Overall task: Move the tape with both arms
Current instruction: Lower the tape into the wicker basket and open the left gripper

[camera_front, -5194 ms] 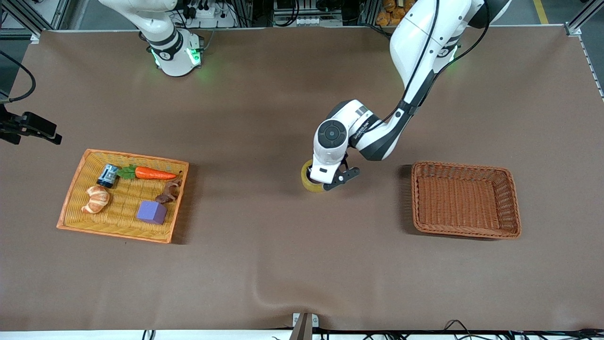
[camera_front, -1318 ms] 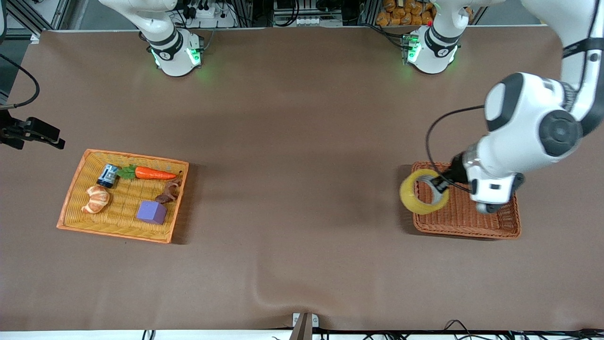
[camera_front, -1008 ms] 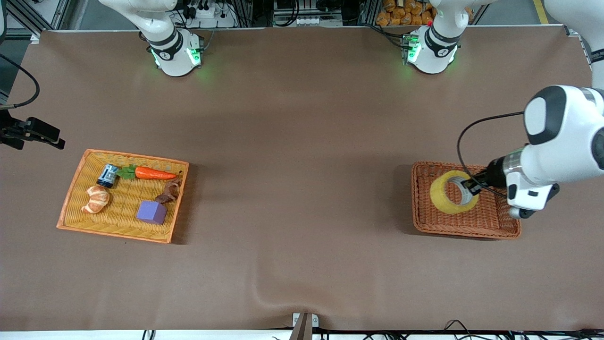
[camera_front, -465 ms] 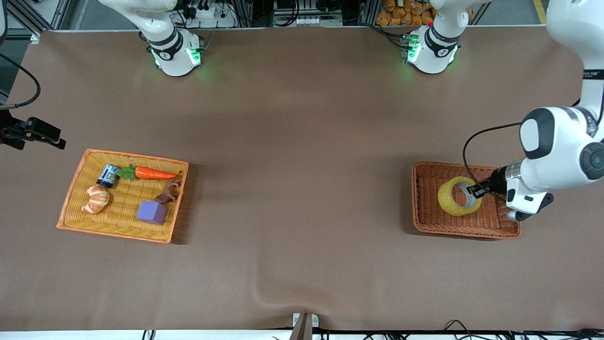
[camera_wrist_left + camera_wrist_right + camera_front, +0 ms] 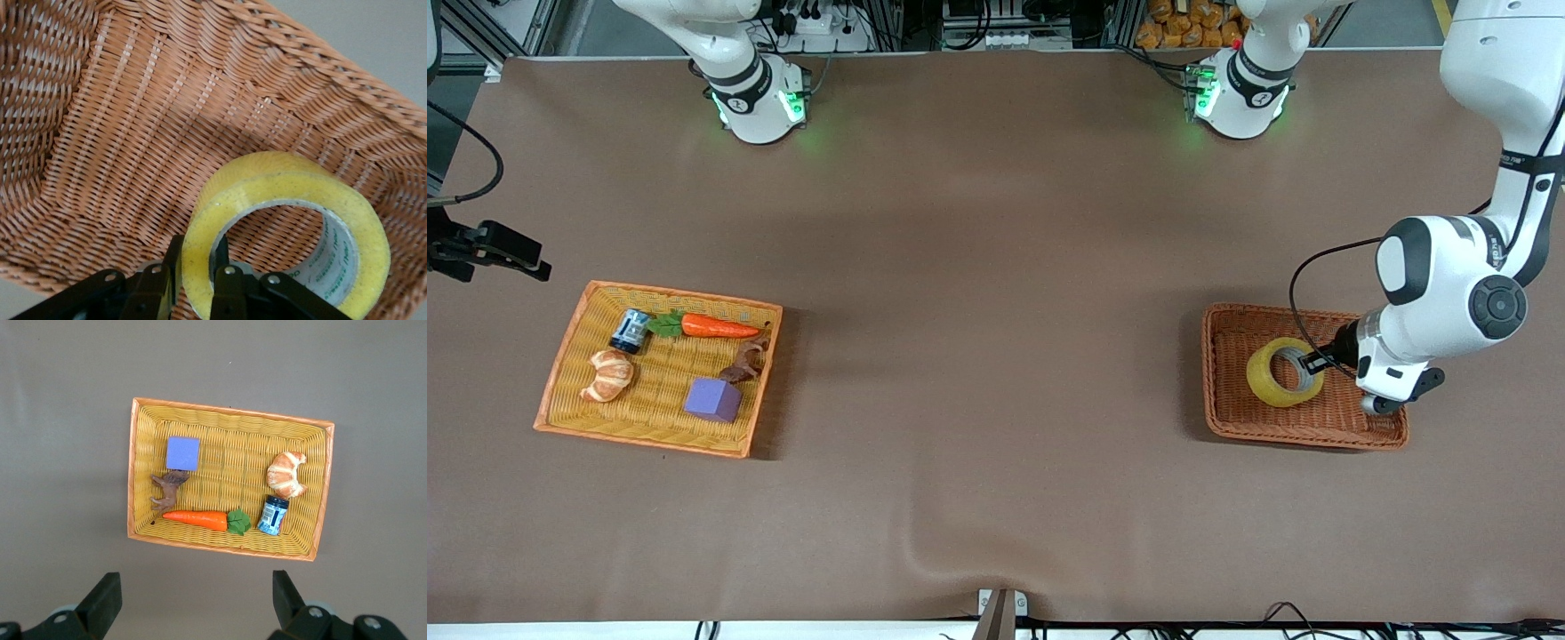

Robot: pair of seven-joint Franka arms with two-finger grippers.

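Woven brown wicker fills my left wrist view: the brown basket sits at the right of the front frame, its rim well inside the table edge, with a broad bare stretch of brown cloth between it and the orange tray at the left. I see the left gripper clamped on the tape, a translucent yellow ring with a grey-white core, held low inside the basket. Green print on the core is too small to read. The right gripper waits above the tray, fingers apart.
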